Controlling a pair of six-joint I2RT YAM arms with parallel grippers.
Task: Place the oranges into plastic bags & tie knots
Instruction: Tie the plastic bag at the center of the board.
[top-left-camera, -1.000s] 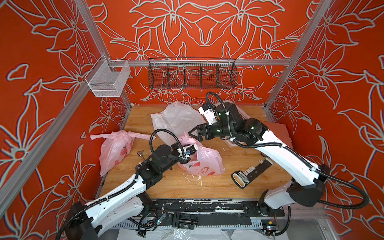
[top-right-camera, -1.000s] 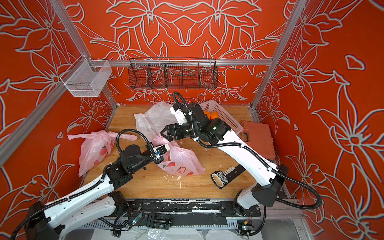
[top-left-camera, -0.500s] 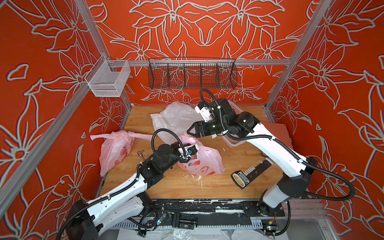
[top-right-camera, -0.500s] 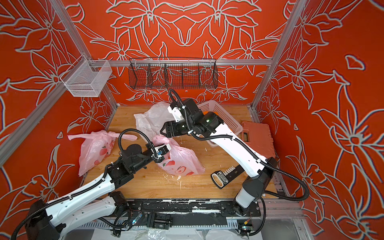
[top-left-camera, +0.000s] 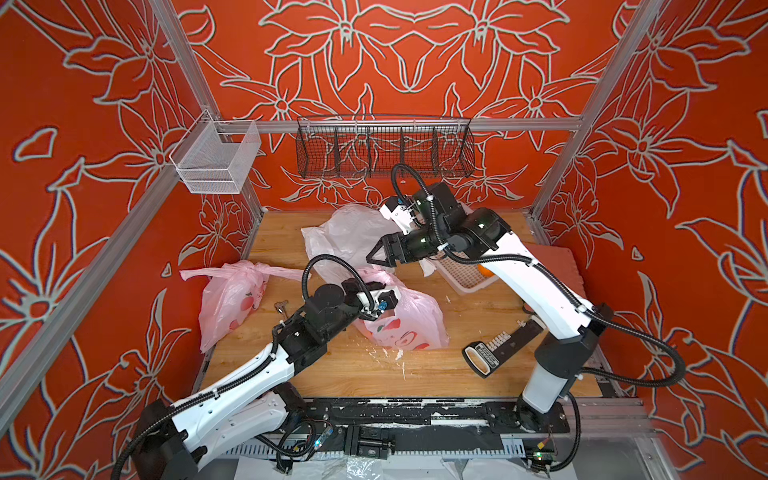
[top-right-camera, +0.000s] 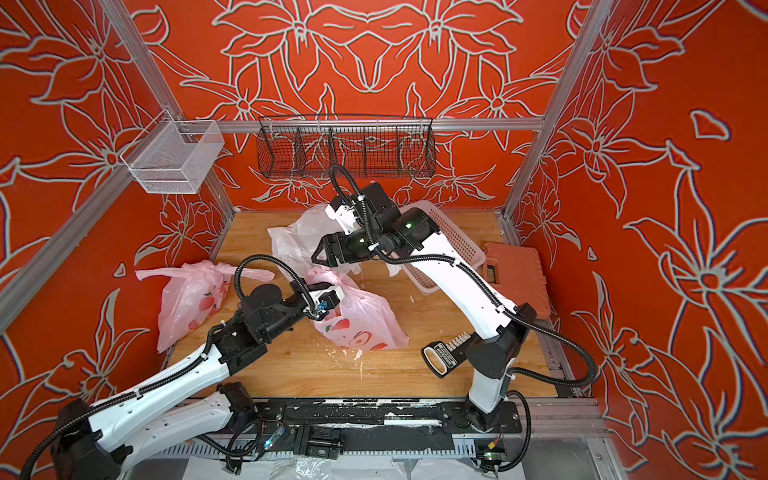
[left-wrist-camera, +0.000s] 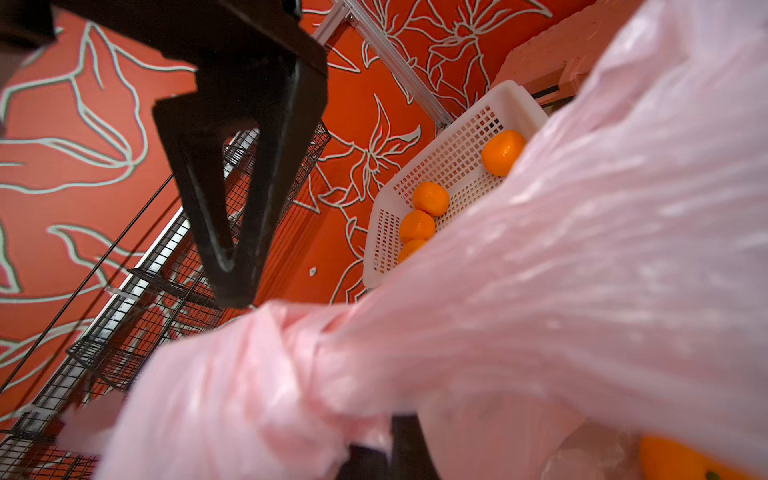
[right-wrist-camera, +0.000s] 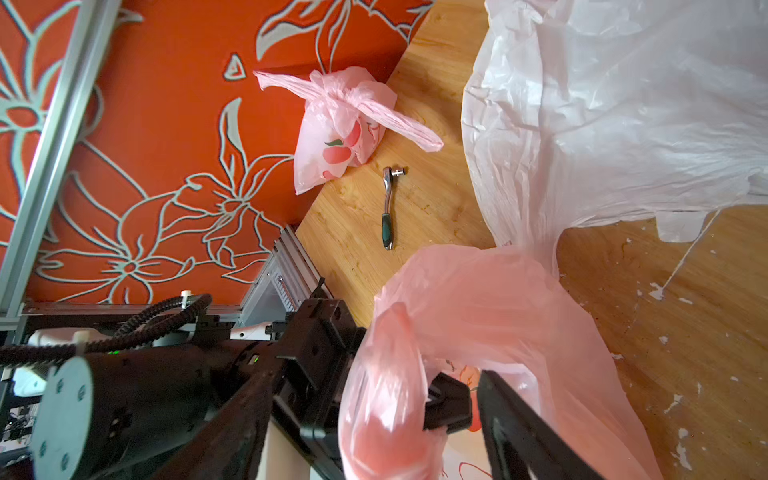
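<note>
Centre of the wooden tabletop (top-left-camera: 436, 374): translucent pink plastic bag with red peach prints (top-left-camera: 415, 328), lying bulged. An orange mandarin (left-wrist-camera: 673, 461) shows through its film in the left wrist view.

Left gripper (top-left-camera: 388, 300) is clamped tight on the bunched handle at this bag's top. The right wrist view shows the pink strap looped over its fingers (right-wrist-camera: 446, 401).

Right gripper (top-left-camera: 376, 259) hangs just above that same bunch, jaws spread apart, nothing seen between them.

Behind it lies a crumpled milky-white plastic bag (top-left-camera: 349, 237).

Second pink peach-print bag (top-left-camera: 228, 303) sits by the left wall, closed with a knot (right-wrist-camera: 337, 96), two strap ends sticking out sideways.

Pale perforated plastic basket (left-wrist-camera: 449, 166) is at back right, under the right arm. Four loose bright-orange mandarins (left-wrist-camera: 431, 198) are in view inside it.

Small chrome ratchet with dark teal grip (right-wrist-camera: 388, 203) lies on the boards between the two pink bags.

Black bit holder (top-left-camera: 498, 349) is at front right. An orange plastic tool case (top-right-camera: 515, 270) lies against the right wall.
</note>
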